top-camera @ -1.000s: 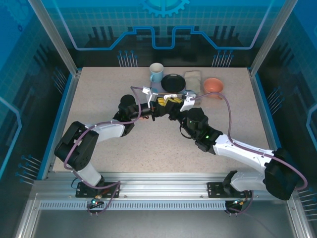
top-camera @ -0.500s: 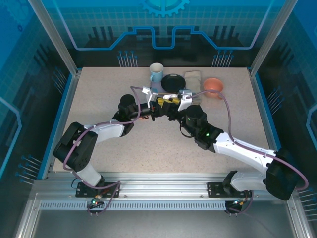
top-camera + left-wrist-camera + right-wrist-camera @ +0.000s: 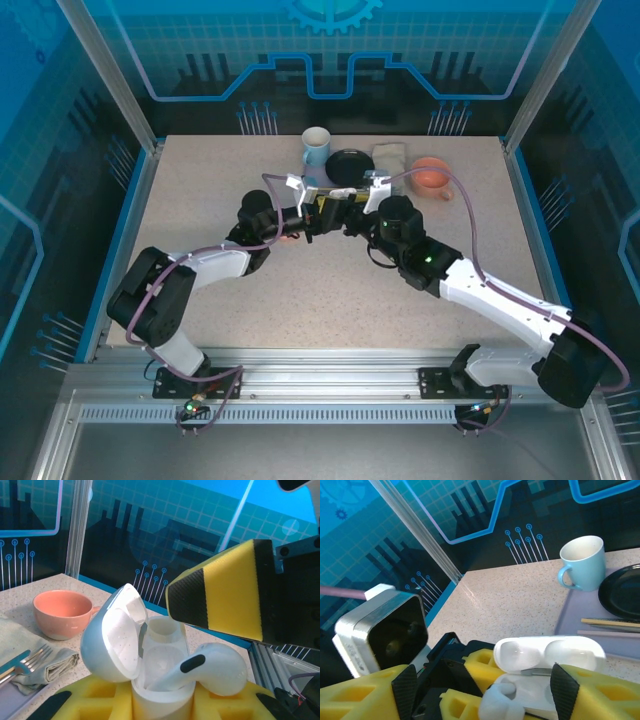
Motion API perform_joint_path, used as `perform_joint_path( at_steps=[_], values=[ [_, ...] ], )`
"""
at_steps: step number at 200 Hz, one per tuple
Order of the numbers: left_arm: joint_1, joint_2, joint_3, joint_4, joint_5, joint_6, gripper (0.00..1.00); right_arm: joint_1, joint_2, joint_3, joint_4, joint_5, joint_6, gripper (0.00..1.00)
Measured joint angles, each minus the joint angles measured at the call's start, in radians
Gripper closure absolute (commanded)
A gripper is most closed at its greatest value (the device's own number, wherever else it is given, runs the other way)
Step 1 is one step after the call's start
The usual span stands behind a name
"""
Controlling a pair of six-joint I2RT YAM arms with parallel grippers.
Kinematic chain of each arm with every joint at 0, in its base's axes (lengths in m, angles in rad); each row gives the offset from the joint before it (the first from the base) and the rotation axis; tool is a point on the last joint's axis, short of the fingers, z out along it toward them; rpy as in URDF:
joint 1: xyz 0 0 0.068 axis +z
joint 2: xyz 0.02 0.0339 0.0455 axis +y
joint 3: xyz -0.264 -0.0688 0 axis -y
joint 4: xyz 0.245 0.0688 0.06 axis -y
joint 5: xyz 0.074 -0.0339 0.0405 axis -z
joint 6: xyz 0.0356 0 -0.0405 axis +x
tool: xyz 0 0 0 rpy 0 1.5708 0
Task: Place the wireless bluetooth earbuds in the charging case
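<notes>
Top external: fixed, high, behind the arm bases, looking down and forward over the whole table (image 3: 200, 200).
Left wrist: low, very close to the open charging case (image 3: 160, 655), facing toward the pink cup (image 3: 62, 612).
Right wrist: low, close, facing toward the blue mug (image 3: 584, 562).
Both wrist views share the case, seen from different sides. The top view also takes in the cup and mug.

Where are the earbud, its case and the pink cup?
earbud (image 3: 222, 669): left wrist view, on its rounded head.
case (image 3: 107, 642): left wrist view, on its open lid.
pink cup (image 3: 60, 614): left wrist view, on its side wall.
</notes>
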Motion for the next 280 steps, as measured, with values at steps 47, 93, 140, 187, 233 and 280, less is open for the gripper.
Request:
perform_joint_path(
  at_steps=[47,93,140,187,233,280],
  values=[
    [-0.001,-0.006,0.000,0.001,0.002,0.011,1.00,-0.039,-0.008,0.018,-0.056,-0.015,0.062,0.25],
    [-0.001,-0.008,-0.004,0.024,0.005,0.018,1.00,-0.115,-0.037,0.086,-0.213,-0.082,0.143,0.25],
    [-0.001,-0.008,-0.011,0.033,0.004,0.018,1.00,-0.132,-0.051,0.230,-0.386,-0.225,0.202,0.26],
    [-0.001,-0.008,-0.011,0.032,0.004,0.026,1.00,-0.118,-0.029,0.318,-0.505,-0.364,0.225,0.26],
    [-0.001,-0.008,-0.011,0.030,0.004,0.037,1.00,-0.080,0.024,0.326,-0.545,-0.425,0.230,0.26],
    [-0.001,-0.008,-0.011,0.029,0.004,0.037,1.00,-0.069,0.048,0.326,-0.544,-0.442,0.237,0.26]
  ],
)
